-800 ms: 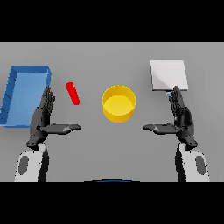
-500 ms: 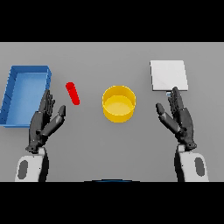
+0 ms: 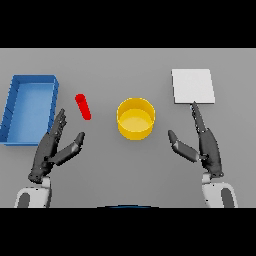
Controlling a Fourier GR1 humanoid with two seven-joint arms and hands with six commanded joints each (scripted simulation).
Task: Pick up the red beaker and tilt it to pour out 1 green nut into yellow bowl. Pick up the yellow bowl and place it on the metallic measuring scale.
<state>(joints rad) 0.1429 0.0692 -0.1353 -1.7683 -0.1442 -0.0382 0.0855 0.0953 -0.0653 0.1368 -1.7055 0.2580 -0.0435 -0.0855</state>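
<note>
No green nut shows anywhere: the red beaker stands upright on the table, too small to see inside. The yellow bowl shows only its bare yellow floor (far inner wall hidden by the rim). The right hand fingertips overlap the metallic measuring scale at its near edge.

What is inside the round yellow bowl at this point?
The round yellow bowl shows only its bare yellow floor; no green nut is visible. The small red beaker stands apart to its left, its contents hidden.
</note>
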